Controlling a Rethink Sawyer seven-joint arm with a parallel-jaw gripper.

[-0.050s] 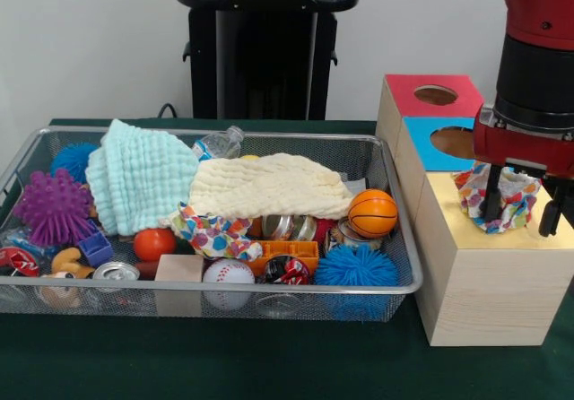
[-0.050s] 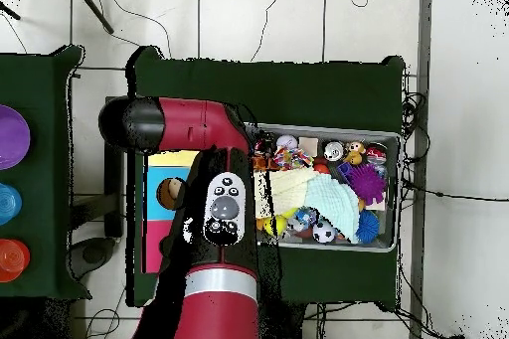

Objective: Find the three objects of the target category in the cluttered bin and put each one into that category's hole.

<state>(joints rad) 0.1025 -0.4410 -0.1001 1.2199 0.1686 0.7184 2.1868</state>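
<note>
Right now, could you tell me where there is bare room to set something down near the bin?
The green tablecloth in front of the wire bin is bare, up to the wooden box. The bin itself is crowded: cloths, balls and cans fill it. On the box's yellow top, the pincer sits around a patterned cloth; only its near-left corner is free.

A plain, pale wall (image 1: 90,41) fills the background of the front view, with a tall black stand in front of it. The table (image 1: 224,364) is covered in dark green cloth. From overhead, the floor (image 2: 457,77) is laid in large light tiles with thin dark joints, and black cables (image 2: 149,19) trail across it (several loop near the table's edges). A second green-covered table (image 2: 40,96) stands apart to one side, carrying round purple, blue and orange discs (image 2: 8,136).
</note>
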